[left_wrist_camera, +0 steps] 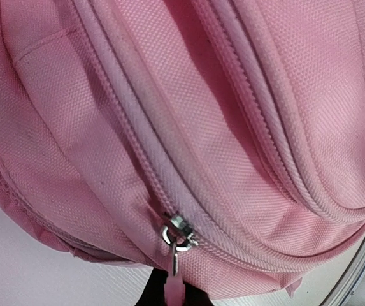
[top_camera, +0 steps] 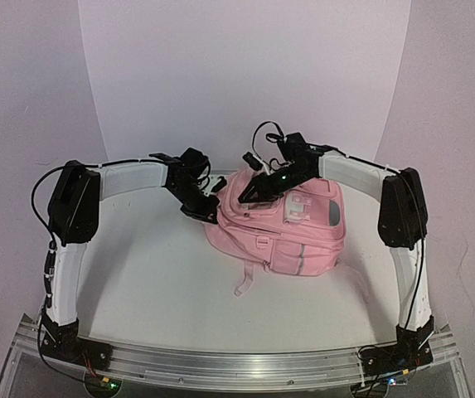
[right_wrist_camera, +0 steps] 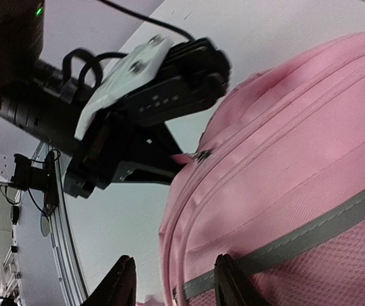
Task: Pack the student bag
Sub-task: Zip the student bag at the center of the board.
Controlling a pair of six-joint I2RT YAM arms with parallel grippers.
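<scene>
The student bag [top_camera: 291, 236], a soft pink backpack, lies in the middle of the white table. My left gripper [top_camera: 206, 209] is at its left top corner, shut on the pink zipper pull [left_wrist_camera: 174, 288]. The metal slider [left_wrist_camera: 179, 231] sits on the zip just above it. In the right wrist view the left gripper [right_wrist_camera: 145, 148] pinches the pull [right_wrist_camera: 183, 157]. My right gripper [top_camera: 251, 189] hovers over the bag's top. It is open [right_wrist_camera: 172, 284], one finger over the table and one over the bag [right_wrist_camera: 284, 191] by a grey reflective strip [right_wrist_camera: 309, 239].
A loose pink strap [top_camera: 245, 282] trails toward the near side of the table [top_camera: 154, 282]. An aluminium rail [top_camera: 237, 361] runs along the near edge. A curved white backdrop [top_camera: 237, 83] stands behind.
</scene>
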